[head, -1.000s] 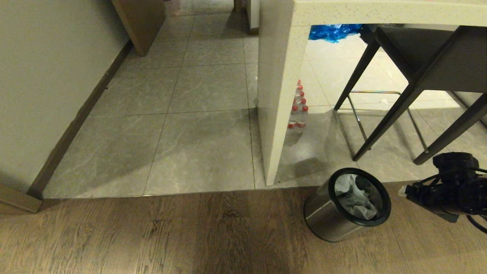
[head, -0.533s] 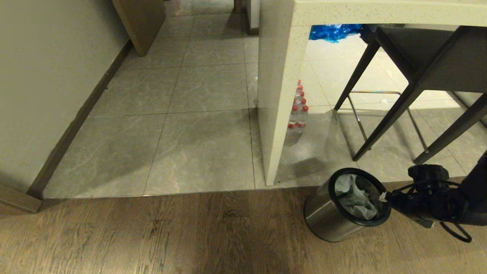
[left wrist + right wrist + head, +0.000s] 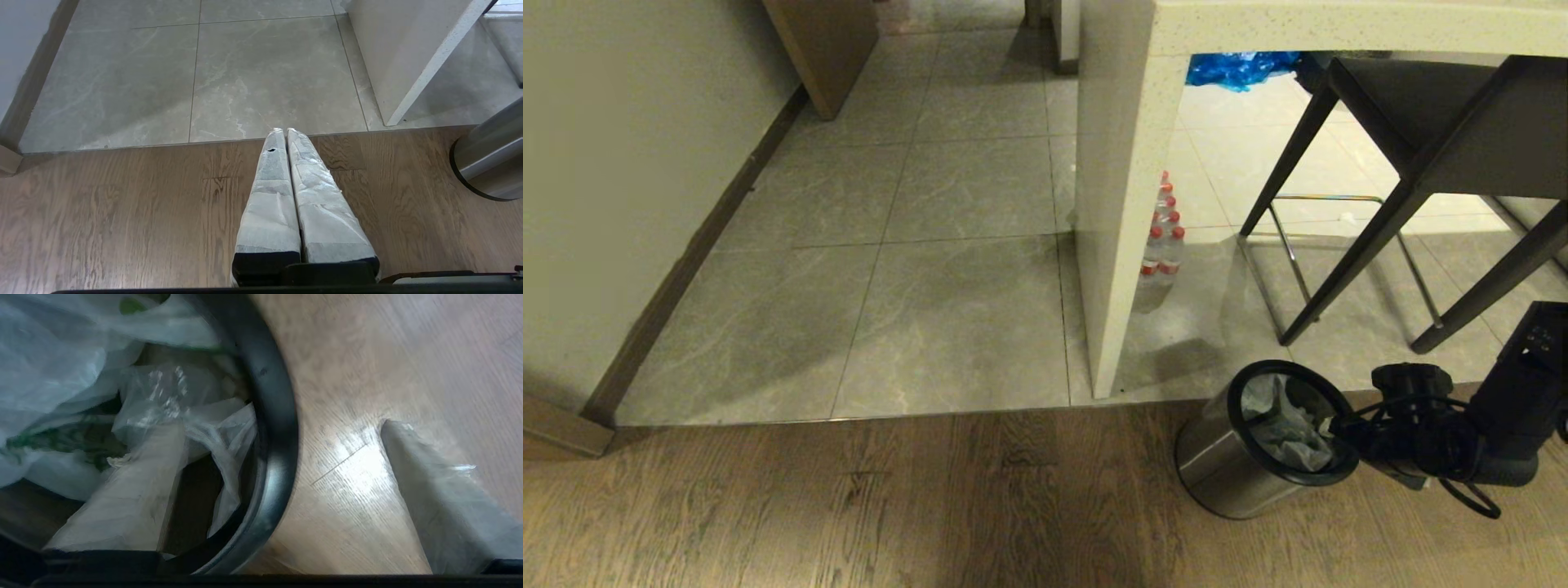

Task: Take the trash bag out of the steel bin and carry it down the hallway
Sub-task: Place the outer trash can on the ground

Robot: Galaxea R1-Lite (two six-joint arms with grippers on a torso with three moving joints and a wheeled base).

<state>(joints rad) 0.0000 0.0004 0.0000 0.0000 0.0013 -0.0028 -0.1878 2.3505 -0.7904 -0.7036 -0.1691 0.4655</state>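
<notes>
Now straddling the black rim of the steel bin point(image 3: 1241, 469) with the right end effector point(image 3: 278, 428), fingers spread wide apart, one finger point(image 3: 122, 498) inside among the plastic, the other over the wood floor point(image 3: 849, 506) outside, gripping nothing. Sitting crumpled inside the bin, the trash bag point(image 3: 1278, 429), green marks showing. Standing on the wood floor just beside the grey tiles of the hallway point(image 3: 947, 269). Hanging idle above the floor, the left end effector point(image 3: 284, 132), fingers pressed together.

The right tool point(image 3: 1333, 426) moves in from beside the steel bin point(image 3: 1225, 478) to straddle its black rim, one finger now inside, against the trash bag point(image 3: 1286, 429)
</notes>
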